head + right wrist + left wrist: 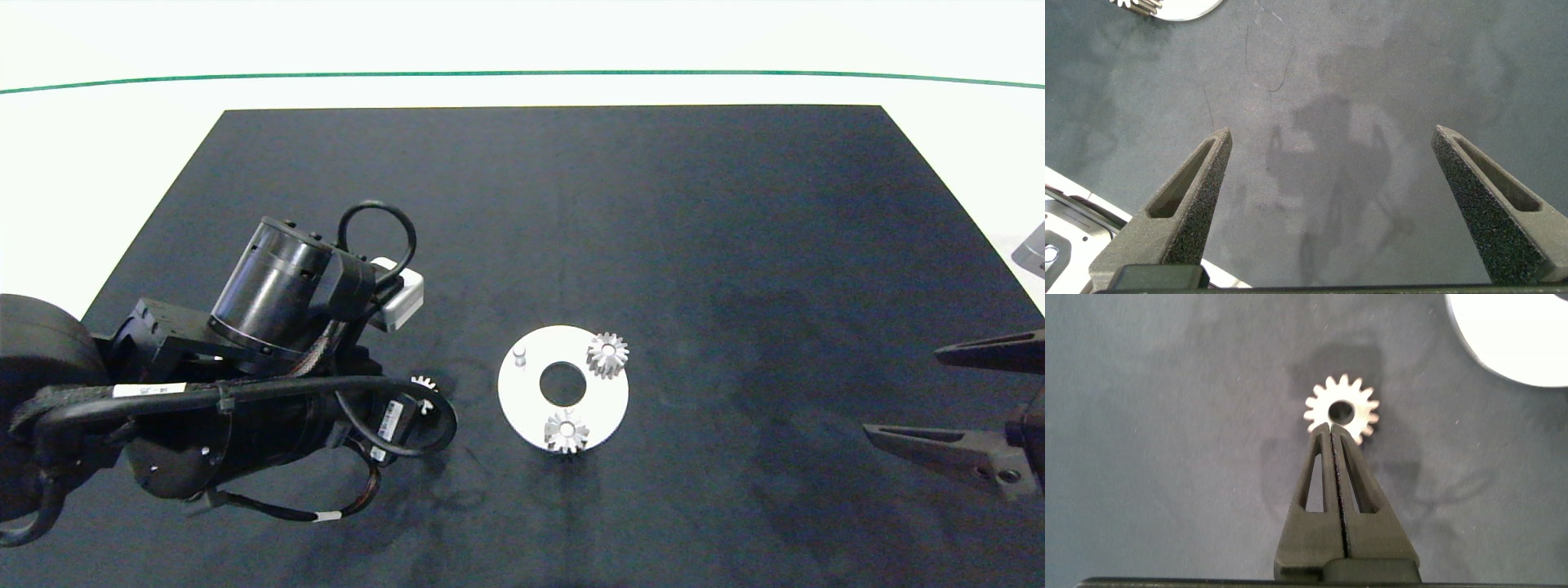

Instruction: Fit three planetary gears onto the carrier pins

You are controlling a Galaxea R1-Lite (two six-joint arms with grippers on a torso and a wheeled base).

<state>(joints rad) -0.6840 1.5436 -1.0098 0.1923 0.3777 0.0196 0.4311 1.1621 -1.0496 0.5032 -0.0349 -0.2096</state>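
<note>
A: Starting at the left gripper (1329, 429): its two grey fingers are pressed flat together, no gap between them, and their tips hover above the rim of the third gear (1342, 409).

B: Is it holding that gear?

A: From the wrist view the tips hover above the gear's teeth at the edge, and nothing sits between the fingers. The gear lies flat on the black mat (653, 204), bore facing up.

B: And from overhead?

A: The left arm covers most of it. Only a few teeth of that gear (423, 381) peek out beside a cable loop, just left of the white disc (522, 404), not touching it.

B: What's on the disc?

A: Two gears are seated. One (607, 354) is at the far right of the central hole, the other (566, 431) at the near edge. One bare pin (519, 354) stands upright at the far left.

B: And the other arm?

A: The right gripper (931, 392) sits at the right edge of the mat, well apart from the disc, fingers spread wide with only mat between them. Its wrist view catches just a sliver of the disc rim (1196, 10).
</note>
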